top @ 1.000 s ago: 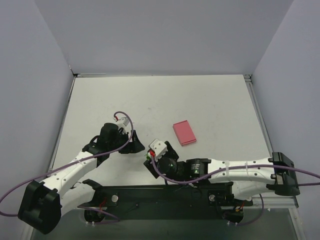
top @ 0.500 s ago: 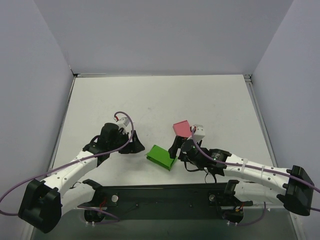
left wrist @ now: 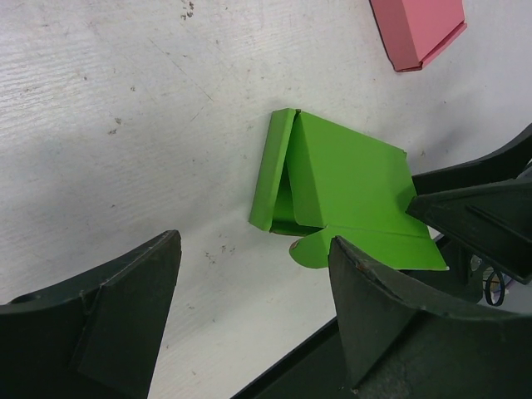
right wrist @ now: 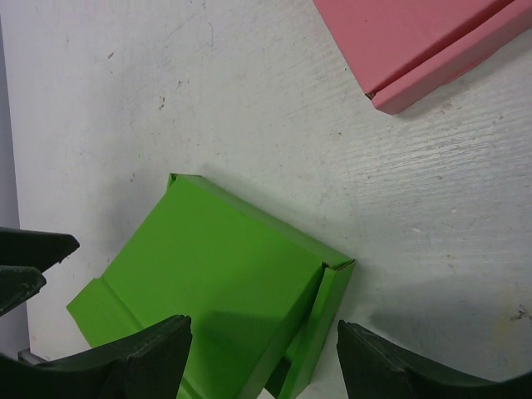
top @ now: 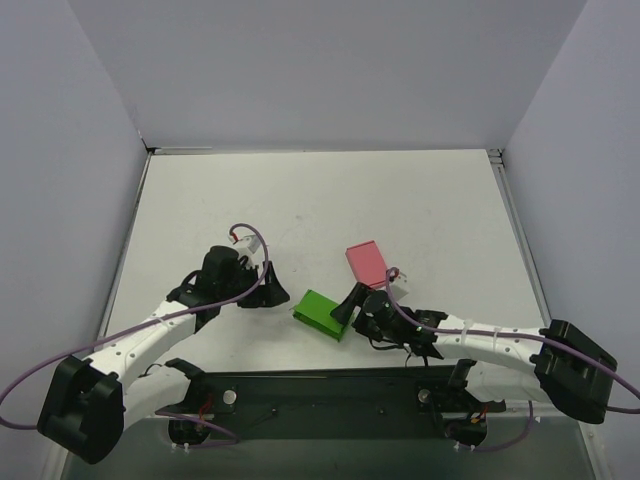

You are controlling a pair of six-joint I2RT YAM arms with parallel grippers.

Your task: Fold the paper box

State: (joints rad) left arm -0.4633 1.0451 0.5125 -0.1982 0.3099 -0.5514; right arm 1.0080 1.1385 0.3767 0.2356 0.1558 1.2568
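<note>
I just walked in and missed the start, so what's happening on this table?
Two robot arms are working on a green paper box, which lies on the table between them. It looks only partly folded, with a side flap and a rounded tab showing. The left gripper and the right gripper sit close on either side of it. Both are open, and neither has hold of it. A pink box lies apart, farther back.

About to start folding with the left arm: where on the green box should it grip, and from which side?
Probably the narrow flap at the box's open end, approached from the left gripper's side. It faces those open jaws and lifts off the table, while the broad panel gives no edge.
</note>
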